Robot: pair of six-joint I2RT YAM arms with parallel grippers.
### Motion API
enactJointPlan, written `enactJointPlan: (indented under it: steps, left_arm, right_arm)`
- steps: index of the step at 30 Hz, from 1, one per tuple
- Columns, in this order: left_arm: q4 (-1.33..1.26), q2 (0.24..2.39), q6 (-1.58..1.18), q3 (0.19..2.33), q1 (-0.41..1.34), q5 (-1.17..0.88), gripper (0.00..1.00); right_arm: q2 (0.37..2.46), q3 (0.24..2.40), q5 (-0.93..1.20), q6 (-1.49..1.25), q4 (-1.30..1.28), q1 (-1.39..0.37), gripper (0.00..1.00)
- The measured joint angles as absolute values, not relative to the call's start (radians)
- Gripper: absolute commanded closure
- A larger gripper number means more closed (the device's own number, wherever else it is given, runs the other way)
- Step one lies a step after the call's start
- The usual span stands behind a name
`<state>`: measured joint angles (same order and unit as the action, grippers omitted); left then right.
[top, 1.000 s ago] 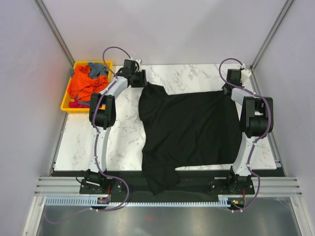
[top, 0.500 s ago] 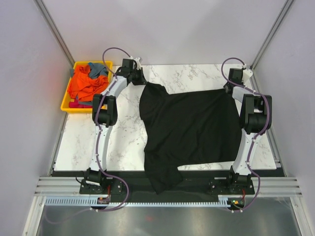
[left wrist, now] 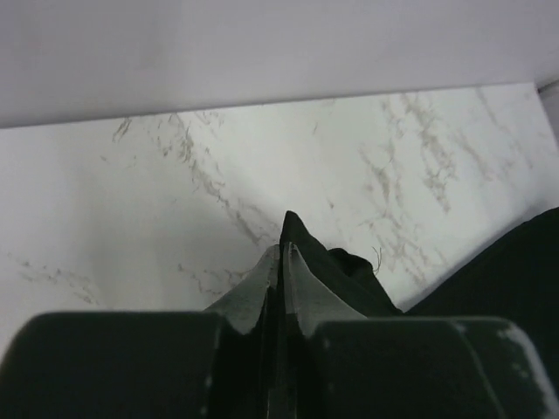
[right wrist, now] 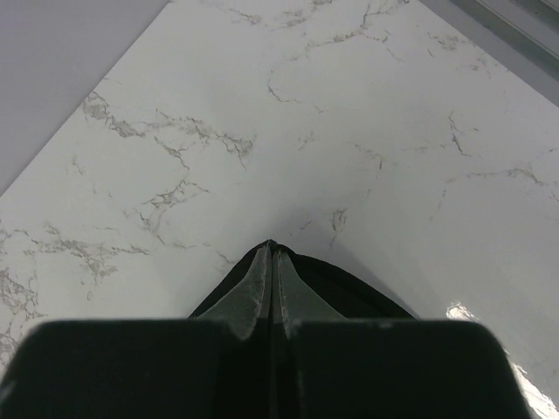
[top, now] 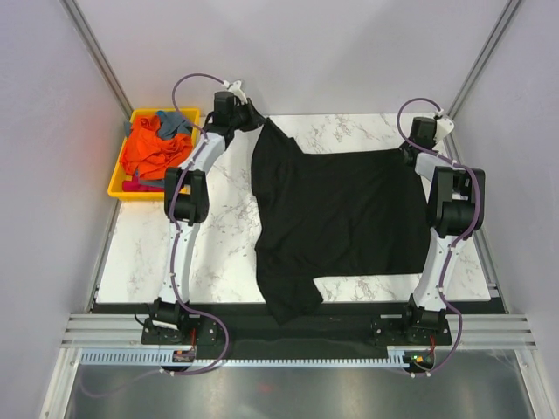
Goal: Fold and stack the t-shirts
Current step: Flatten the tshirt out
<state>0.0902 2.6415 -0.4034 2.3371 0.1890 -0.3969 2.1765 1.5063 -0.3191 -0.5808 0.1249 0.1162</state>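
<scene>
A large black t-shirt (top: 336,214) lies spread across the marble table, one sleeve hanging over the near edge (top: 288,305). My left gripper (top: 255,120) is shut on its far left corner, with black cloth pinched between the jaws in the left wrist view (left wrist: 281,249). My right gripper (top: 407,153) is shut on the far right corner, and cloth shows at the tips in the right wrist view (right wrist: 272,249). Orange (top: 148,150) and grey-blue (top: 173,122) t-shirts lie crumpled in the tray.
A yellow plastic tray (top: 118,185) stands at the far left on the table. The grey back wall runs close behind both grippers. Bare marble (top: 214,240) shows left of the black shirt. Frame posts stand at both far corners.
Both grippers have moved toward the back wall, pulling the black t-shirt's far edge with them. The whole shirt has slid away from the near edge.
</scene>
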Motion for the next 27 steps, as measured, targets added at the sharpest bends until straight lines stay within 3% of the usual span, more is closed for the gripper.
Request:
enactJointPlan:
  steps: [1, 4, 5, 7, 10, 11, 14, 21, 27]
  left_arm:
    - [0.072, 2.642, -0.411, 2.349, 0.189, -0.397, 0.66]
    - [0.041, 2.637, -0.425, 2.368, 0.185, -0.393, 0.47]
    - [0.043, 2.631, -0.422, 2.361, 0.184, -0.388, 0.45]
    - [0.054, 2.602, -0.413, 2.311, 0.182, -0.369, 0.44]
    - [0.105, 2.498, -0.391, 2.138, 0.178, -0.321, 0.45]
    - [0.125, 2.455, -0.385, 2.073, 0.176, -0.305, 0.46]
    - [0.197, 2.332, -0.382, 1.922, 0.175, -0.264, 0.49]
    - [0.312, 1.949, -0.392, 1.546, 0.204, -0.207, 0.52]
    - [0.362, 1.589, -0.468, 1.177, 0.375, -0.168, 0.51]
  right_arm:
    - [2.177, 1.507, -0.318, -0.581, 0.130, 0.116, 1.00]
    - [2.194, 1.532, -0.318, -0.580, 0.139, 0.118, 1.00]
    - [2.207, 1.550, -0.319, -0.580, 0.139, 0.119, 1.00]
    - [2.233, 1.586, -0.319, -0.580, 0.133, 0.123, 1.00]
    - [2.259, 1.642, -0.315, -0.583, 0.085, 0.136, 0.81]
    - [2.263, 1.661, -0.313, -0.584, 0.062, 0.141, 0.67]
    - [2.265, 1.732, -0.309, -0.588, -0.038, 0.156, 0.52]
    - [2.140, 1.760, -0.285, -0.645, -0.318, 0.167, 0.49]
    - [1.831, 1.505, -0.276, -0.723, -0.520, 0.154, 0.47]
